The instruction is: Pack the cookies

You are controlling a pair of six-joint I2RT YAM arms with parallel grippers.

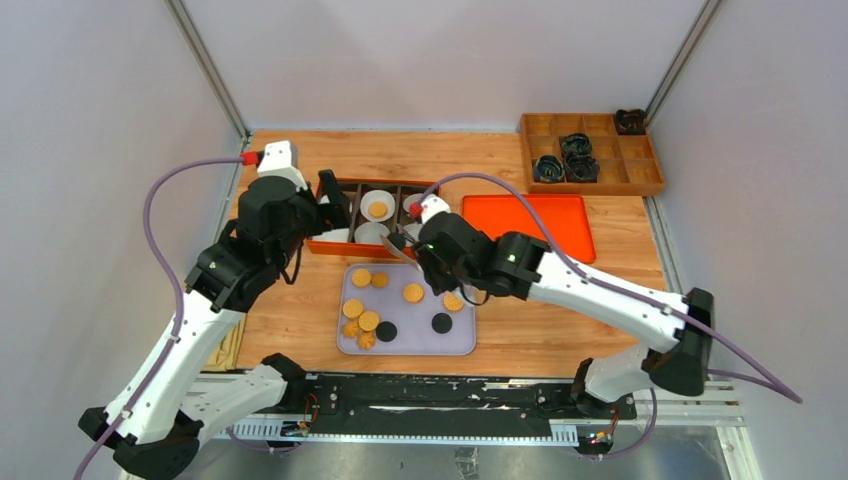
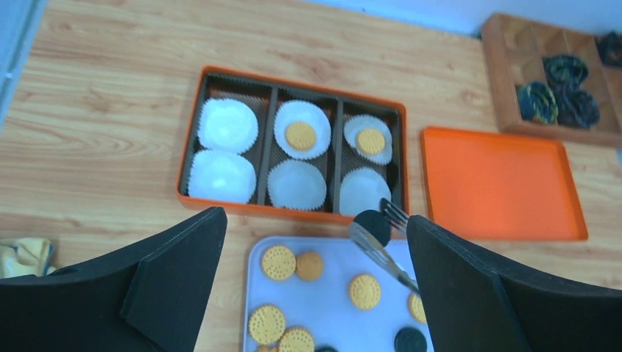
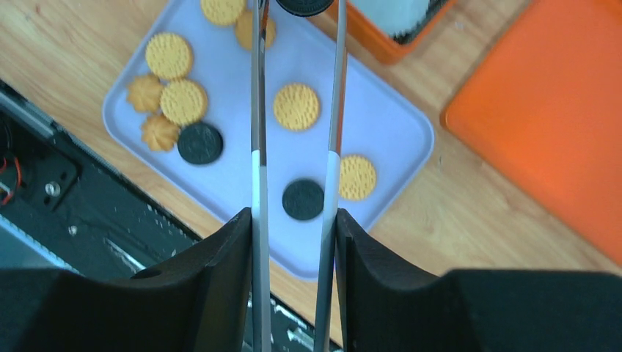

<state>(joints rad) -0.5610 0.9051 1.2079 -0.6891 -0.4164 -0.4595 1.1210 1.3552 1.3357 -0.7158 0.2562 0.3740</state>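
While your right gripper (image 3: 293, 224) presses its black fingers together on a pair of thin metal tongs (image 3: 255, 110), the tongs pinch a round black cookie (image 2: 372, 224) at their tips. That cookie hangs at the near rim of an orange box (image 2: 293, 211), in front of its right-hand column. In the right wrist view the top edge cuts it off.

The box has three dark-lined columns holding six white pleated paper cups (image 2: 227, 125). Two far cups each hold one golden cookie. The other cookies (image 3: 296, 106) lie flat on a smooth lilac tray (image 3: 396, 132) with rounded corners, just in front of the box. They are dotted golden rounds, two black rounds and two brown flower shapes.

Your left gripper (image 2: 315, 227) hovers near the box's left end, fingers wide apart, holding nothing.

A shallow orange tray (image 2: 499, 183) lies right of the box on the wood-grain table (image 1: 620, 280). At the far right corner sits a wooden divided box (image 1: 600, 188) holding dark coiled things (image 1: 575, 150), too small to identify. From above, your right arm covers part of the lilac tray.
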